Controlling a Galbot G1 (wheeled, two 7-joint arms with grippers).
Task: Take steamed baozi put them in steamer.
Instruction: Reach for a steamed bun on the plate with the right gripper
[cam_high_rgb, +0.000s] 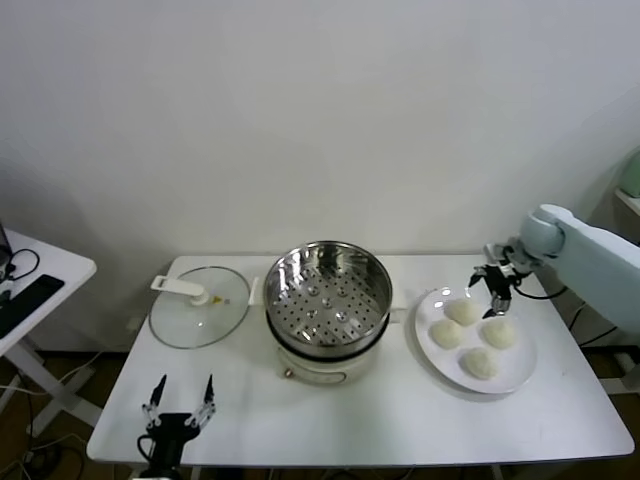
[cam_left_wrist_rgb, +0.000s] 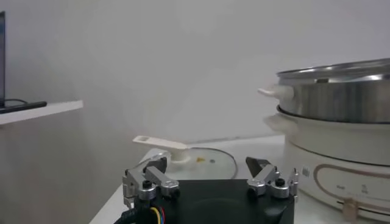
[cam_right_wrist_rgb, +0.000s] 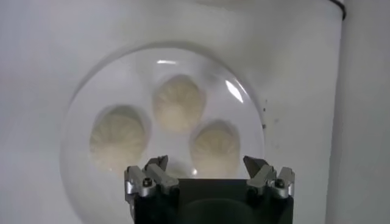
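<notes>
1. On the white table (cam_high_rgb: 380, 420) in front of you, nothing has gone into the steamer (cam_high_rgb: 327, 290) yet: its perforated steel basket is bare, so by the look of it the task is at its very start.
2. Count the steamed baozi (cam_high_rgb: 447, 333) and you get four in the head view, all sitting close together on the white plate (cam_high_rgb: 520, 372) to the right of the steamer. The right wrist view shows only three of them; the fourth is probably hidden under the gripper.
3. Your right gripper (cam_high_rgb: 491, 291) hangs over the far edge of that plate, above the rearmost bun, with its jaws spread wide and nothing between them. The fingertips do not touch the bun.
4. Your left gripper (cam_high_rgb: 178, 404) is parked low at the near left edge of the table, fingers apart and empty, well away from the food.
5. What is left, as you can judge it: all four buns need to be picked up and carried across to the basket.
6. Other counts: one steamer on its white pot base (cam_high_rgb: 325, 365), one plate, and one glass lid (cam_high_rgb: 198, 308) lying flat left of the steamer.
</notes>
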